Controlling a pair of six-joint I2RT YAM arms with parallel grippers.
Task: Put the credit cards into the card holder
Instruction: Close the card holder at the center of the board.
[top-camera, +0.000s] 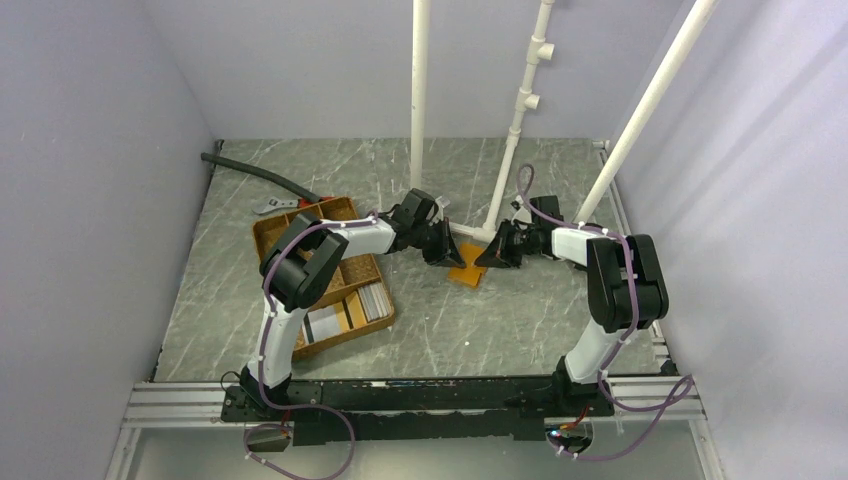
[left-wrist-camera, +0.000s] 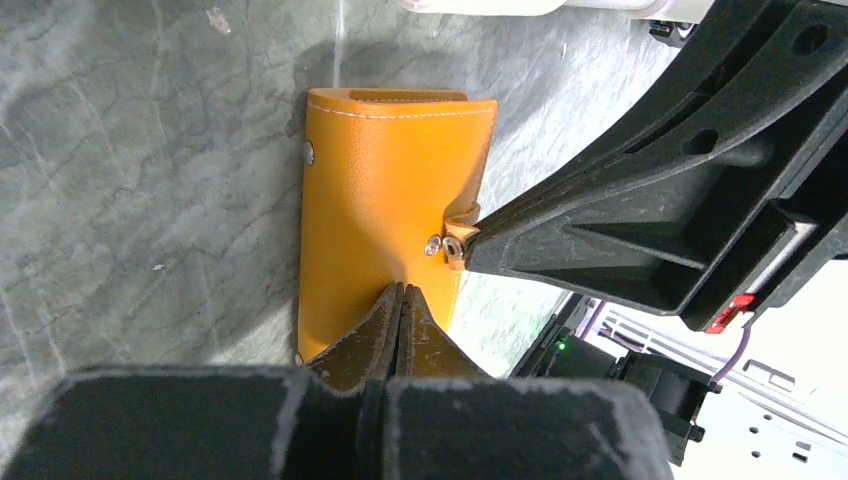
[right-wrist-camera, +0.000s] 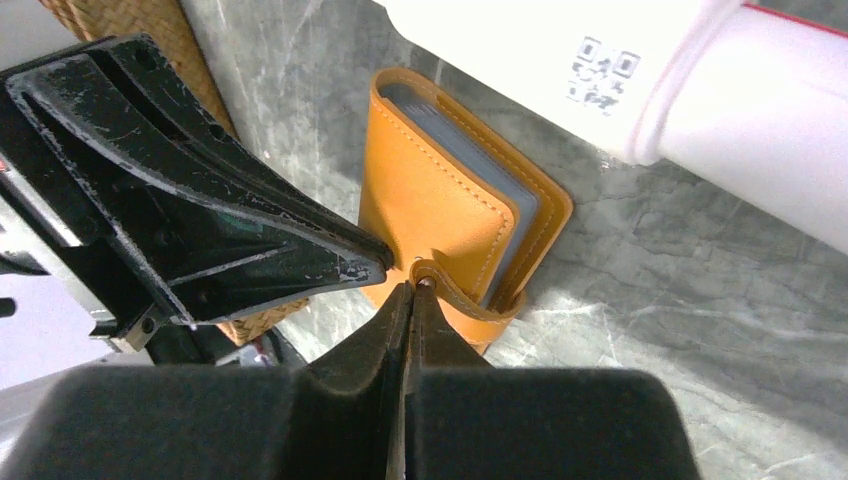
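The orange-tan card holder (top-camera: 468, 273) lies on the table between the two grippers. In the left wrist view my left gripper (left-wrist-camera: 403, 292) is shut, and its tips rest on the holder's cover (left-wrist-camera: 380, 180). In the right wrist view my right gripper (right-wrist-camera: 411, 290) is shut on the end of the holder's strap (right-wrist-camera: 470, 300), at its snap. The strap end stands a little off the cover. Grey-blue leaves (right-wrist-camera: 505, 195) show inside the holder's open edge. Credit cards (top-camera: 373, 299) lie in the woven tray; more lie beside them (top-camera: 322, 323).
The brown woven divided tray (top-camera: 300, 222) lies left of the holder, under the left arm. White pipes (top-camera: 505, 170) stand just behind the holder, one foot close to it (right-wrist-camera: 620, 80). A black hose (top-camera: 255, 172) lies at the back left.
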